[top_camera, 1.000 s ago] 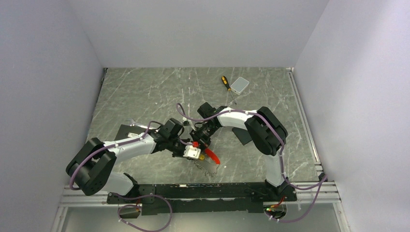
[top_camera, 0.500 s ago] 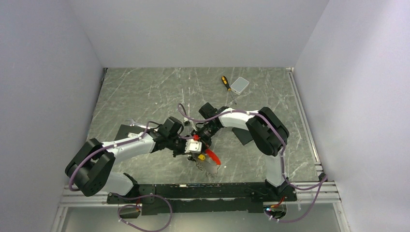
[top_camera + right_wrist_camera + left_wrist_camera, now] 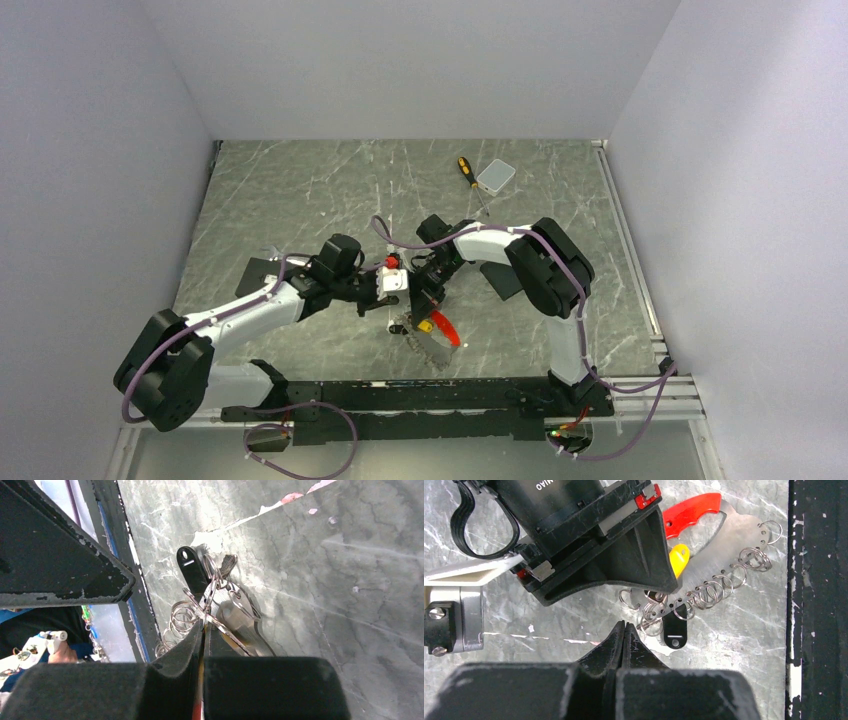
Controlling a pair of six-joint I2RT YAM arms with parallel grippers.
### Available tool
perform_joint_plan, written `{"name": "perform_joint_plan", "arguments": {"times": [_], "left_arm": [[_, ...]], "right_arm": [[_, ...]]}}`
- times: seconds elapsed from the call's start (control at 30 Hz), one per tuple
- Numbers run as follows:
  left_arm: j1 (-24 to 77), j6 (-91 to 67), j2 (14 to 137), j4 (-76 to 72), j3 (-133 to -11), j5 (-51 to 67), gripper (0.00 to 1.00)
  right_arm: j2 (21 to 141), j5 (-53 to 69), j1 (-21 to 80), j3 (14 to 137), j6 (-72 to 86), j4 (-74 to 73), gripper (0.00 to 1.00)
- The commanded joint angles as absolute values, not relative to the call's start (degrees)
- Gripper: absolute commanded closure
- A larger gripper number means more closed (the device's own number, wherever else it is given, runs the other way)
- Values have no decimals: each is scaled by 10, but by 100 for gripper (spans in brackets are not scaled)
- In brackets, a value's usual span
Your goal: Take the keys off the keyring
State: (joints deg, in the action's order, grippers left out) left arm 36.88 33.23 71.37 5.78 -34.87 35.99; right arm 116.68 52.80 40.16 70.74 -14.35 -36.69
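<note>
a grey-green marbled table, streaked with white veins and scuffed pale in spots, sits inside a plain booth. a pale back wall, left wall and right wall rise straight from its edges. a metal rail runs along the near edge. the light is soft and even, with only faint shadows.

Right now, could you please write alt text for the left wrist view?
The shut left gripper points at the keyring: small rings strung along a perforated silver strip with a red handle, on a marble table. The right gripper sits over it, near a black tag.
</note>
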Motion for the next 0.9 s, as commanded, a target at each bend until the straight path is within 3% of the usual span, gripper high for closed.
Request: {"name": "perform_joint_plan", "arguments": {"times": [0.0, 0.1, 0.23, 0.37, 0.87], "left_arm": [[370, 333, 712, 56, -354, 388, 100], [370, 392, 734, 164, -395, 391, 98], [370, 437, 734, 192, -397, 400, 70], [380, 446, 745, 165, -399, 411, 59], [424, 543, 791, 125, -406, 409, 58]], "right_arm": [[1172, 529, 402, 720, -154, -387, 100], [1155, 538, 402, 706, -161, -371, 100], [1119, 546, 404, 688, -166, -343, 100], [1103, 557, 407, 688, -175, -343, 100], [1070, 564, 417, 676, -204, -357, 100]]}}
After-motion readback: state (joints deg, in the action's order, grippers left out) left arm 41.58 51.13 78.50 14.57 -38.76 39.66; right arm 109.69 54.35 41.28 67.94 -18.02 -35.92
